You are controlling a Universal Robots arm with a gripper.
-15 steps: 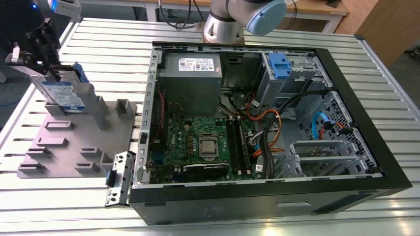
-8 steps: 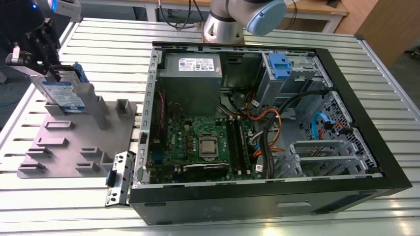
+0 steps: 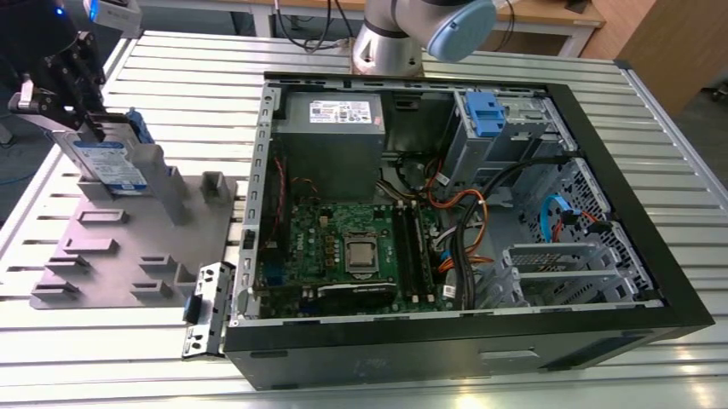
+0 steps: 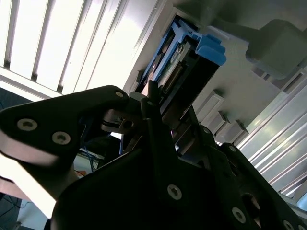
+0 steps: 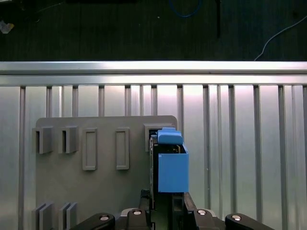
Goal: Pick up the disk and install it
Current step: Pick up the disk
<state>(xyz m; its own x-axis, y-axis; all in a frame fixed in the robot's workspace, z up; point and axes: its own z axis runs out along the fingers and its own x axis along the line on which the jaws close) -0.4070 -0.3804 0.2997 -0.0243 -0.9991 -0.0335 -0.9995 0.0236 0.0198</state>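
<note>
The gripper (image 5: 165,205) has its jaws closed narrowly on the disk (image 5: 171,168). The disk stands on edge at the grey fixture plate (image 5: 96,191) on the slatted worktop (image 5: 240,143). The exterior view adds the disk's white-and-blue label (image 3: 116,167) and, well apart towards the exterior view's right, the open computer case (image 3: 398,351).

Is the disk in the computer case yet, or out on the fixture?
Out: the disk stands on edge at the grey fixture, outside the open case.

Robotics lab bench: slotted aluminium table (image 3: 170,375), opened computer case (image 3: 455,345), grey fixture plate (image 3: 114,256).
</note>
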